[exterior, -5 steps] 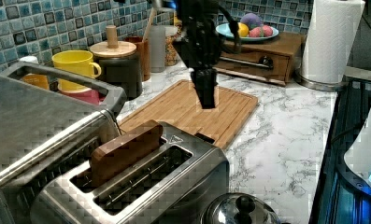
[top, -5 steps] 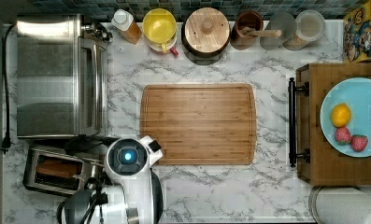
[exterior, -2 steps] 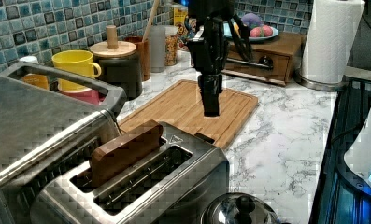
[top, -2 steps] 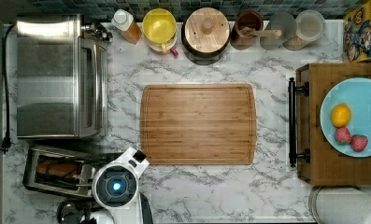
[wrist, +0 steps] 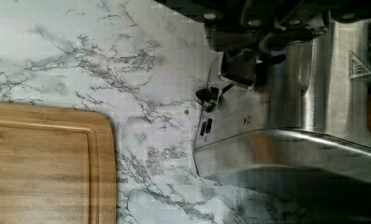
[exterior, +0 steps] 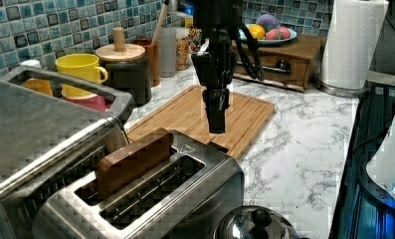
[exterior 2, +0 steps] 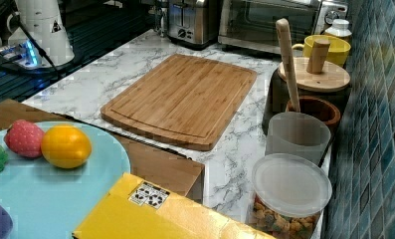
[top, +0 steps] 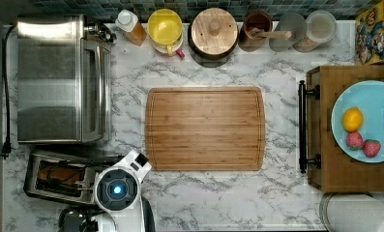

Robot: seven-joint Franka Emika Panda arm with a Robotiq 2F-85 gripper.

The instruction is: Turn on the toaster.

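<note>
Since the arm has shifted a little further over the countertop than a moment ago, the gripper (exterior: 217,124) now hangs at about one o'clock from the toaster (exterior: 150,194) in the left view, fingers seemingly pressed narrow together. The lever end probably lies just beneath it, so a downward press looks near.

We see a brushed-steel toaster (exterior: 185,184), a glossy steel oven (top: 59,79), a smooth bamboo board (top: 205,128), a polished veined marble counter (top: 228,193), glazed tiles (exterior: 50,30) and a matt black gripper (exterior: 216,119).
</note>
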